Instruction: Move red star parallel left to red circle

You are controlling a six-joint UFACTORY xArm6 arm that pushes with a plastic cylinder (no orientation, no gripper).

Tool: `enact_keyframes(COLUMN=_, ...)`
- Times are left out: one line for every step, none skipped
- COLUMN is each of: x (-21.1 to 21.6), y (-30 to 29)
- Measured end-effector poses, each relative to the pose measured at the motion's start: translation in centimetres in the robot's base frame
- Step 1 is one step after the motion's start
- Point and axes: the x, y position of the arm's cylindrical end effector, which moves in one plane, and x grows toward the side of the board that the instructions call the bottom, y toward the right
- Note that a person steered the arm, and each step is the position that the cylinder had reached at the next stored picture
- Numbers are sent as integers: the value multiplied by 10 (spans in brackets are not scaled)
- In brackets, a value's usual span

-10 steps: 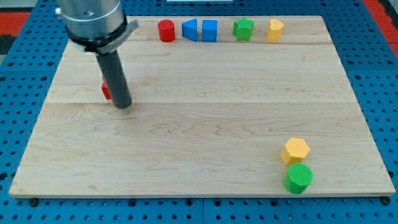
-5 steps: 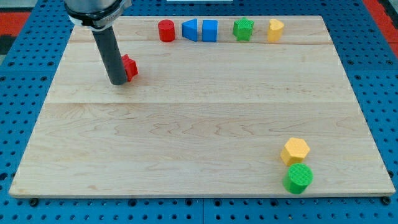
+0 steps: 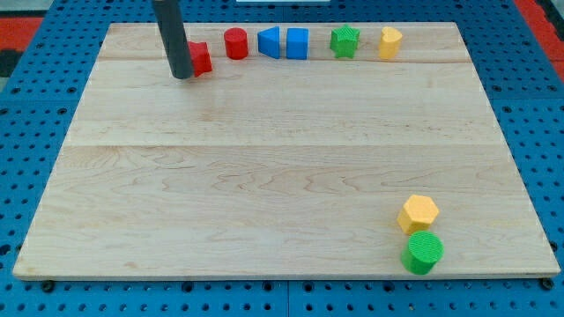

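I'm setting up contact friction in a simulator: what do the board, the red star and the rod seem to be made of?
Board: pale wood, matte, with visible grain and plank seams. Red star: probably plastic, uniform saturated colour, possibly 3D-printed. Rod: dark and smooth with a soft sheen, metal or plastic, hard to tell; my tip sits at the star's left side.

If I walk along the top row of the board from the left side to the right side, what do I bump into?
My tip → red star → red circle → two blue blocks → green star → yellow block.
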Motion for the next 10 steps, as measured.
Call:
enact_keyframes(x=12, y=13)
enact_keyframes(x=5, y=14)
enact_keyframes(x=-14, y=14)
enact_keyframes(x=-21, y=19)
enact_keyframes(x=-25, y=20)
enact_keyframes(x=-39, y=20)
enact_keyframes(x=-44, y=20)
enact_keyframes(x=-4, y=10)
enact_keyframes(x=1, y=-33)
enact_keyframes(x=-21, y=-29)
